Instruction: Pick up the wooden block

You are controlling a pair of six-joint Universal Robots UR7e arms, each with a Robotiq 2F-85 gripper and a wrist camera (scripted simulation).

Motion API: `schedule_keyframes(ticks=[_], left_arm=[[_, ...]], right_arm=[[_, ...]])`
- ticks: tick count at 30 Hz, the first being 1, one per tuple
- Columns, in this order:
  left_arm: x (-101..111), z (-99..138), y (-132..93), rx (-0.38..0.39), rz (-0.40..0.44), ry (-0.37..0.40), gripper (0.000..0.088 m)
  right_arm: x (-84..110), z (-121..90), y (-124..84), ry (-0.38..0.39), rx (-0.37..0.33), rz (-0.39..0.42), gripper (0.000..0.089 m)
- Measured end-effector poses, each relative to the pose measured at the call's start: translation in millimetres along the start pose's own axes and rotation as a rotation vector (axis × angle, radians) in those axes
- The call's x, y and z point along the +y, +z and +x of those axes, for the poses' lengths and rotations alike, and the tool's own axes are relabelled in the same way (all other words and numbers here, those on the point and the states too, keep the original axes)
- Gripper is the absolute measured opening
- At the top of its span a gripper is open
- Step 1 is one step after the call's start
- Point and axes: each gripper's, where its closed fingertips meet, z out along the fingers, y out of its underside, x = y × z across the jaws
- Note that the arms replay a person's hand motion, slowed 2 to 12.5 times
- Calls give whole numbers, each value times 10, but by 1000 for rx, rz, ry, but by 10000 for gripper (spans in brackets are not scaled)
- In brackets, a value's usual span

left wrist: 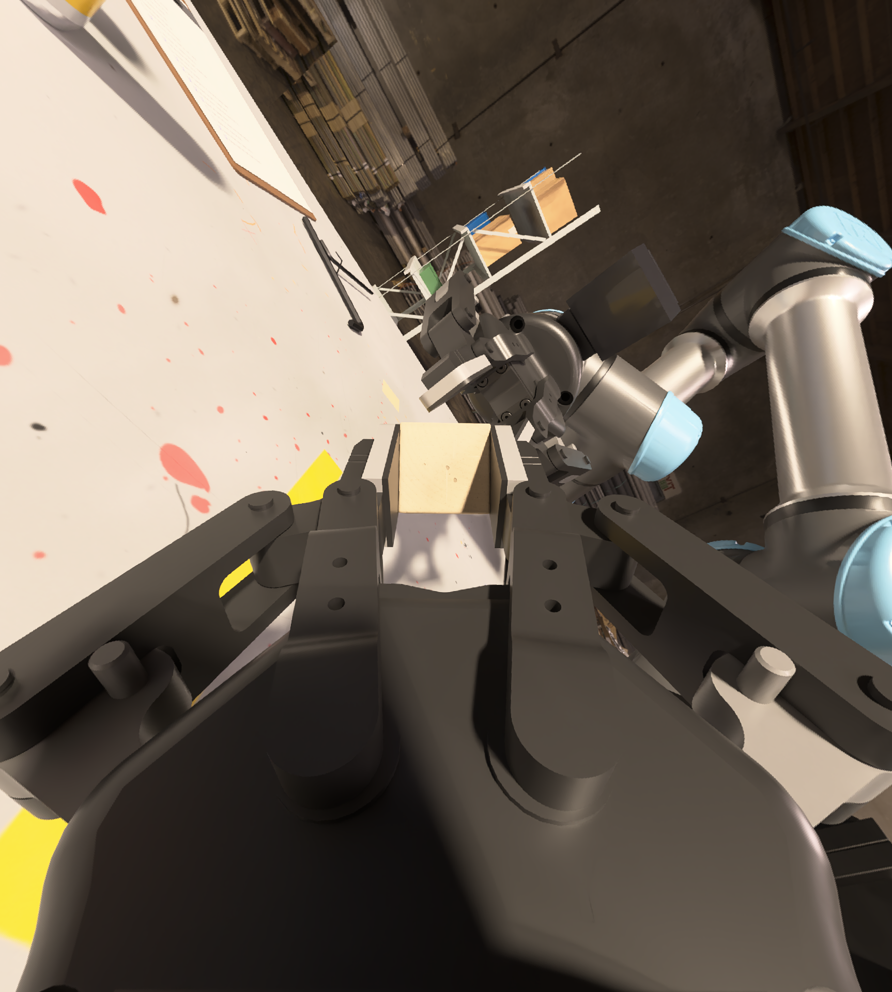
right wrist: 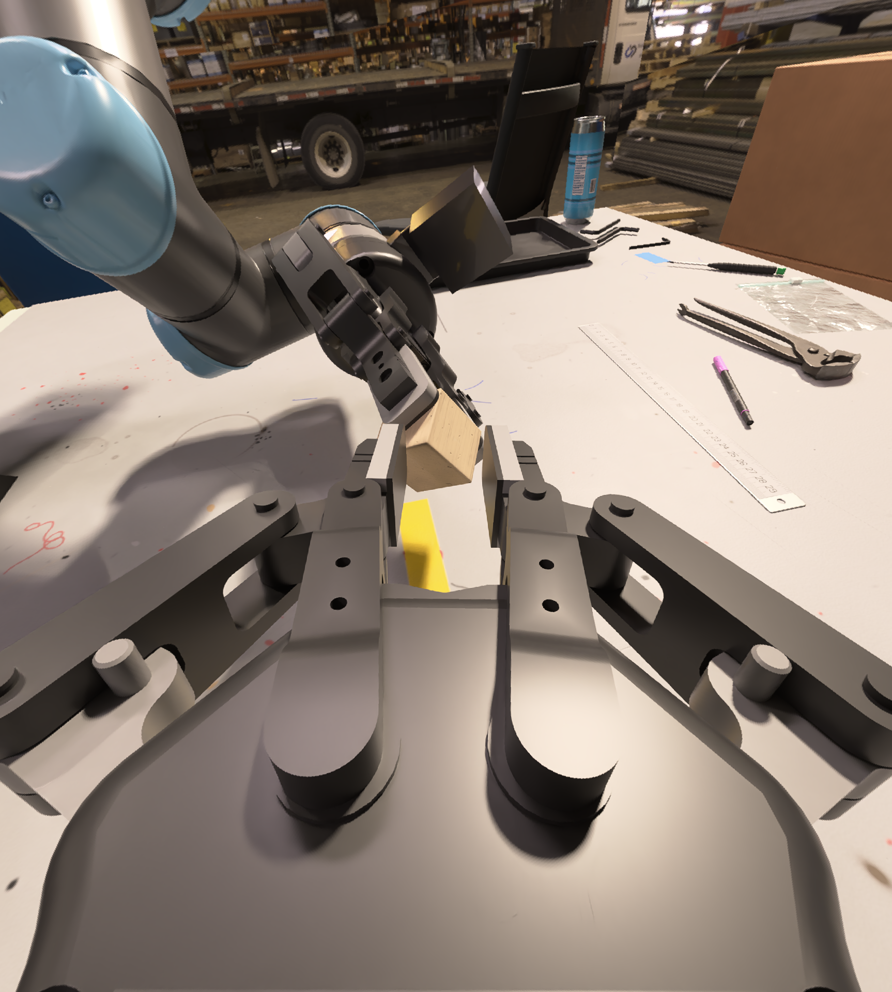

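Block held clear of the table

The left gripper clamps the wooden block by opposite flat faces, lifted over the table. The right gripper waits open nearby. The block looks light, rigid and grippy.

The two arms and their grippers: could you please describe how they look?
Both arms are brushed silver-grey tubes with dark joint rings and pale blue round caps. Each gripper, left and right, is dark grey metal with pinned linkage bars, screw holes and flat pale pads. No cables show.
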Motion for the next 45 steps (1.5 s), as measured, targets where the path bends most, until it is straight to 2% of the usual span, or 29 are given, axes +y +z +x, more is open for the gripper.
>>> schedule_keyframes(ticks=[20,45], left_arm=[[9,-18,16,-8,4,3,281],[-15,5,15,20,41,-18,281]], right_arm=[[6,-2,4,18,-6,-2,250],[10,-6,21,43,-4,-9,239]])
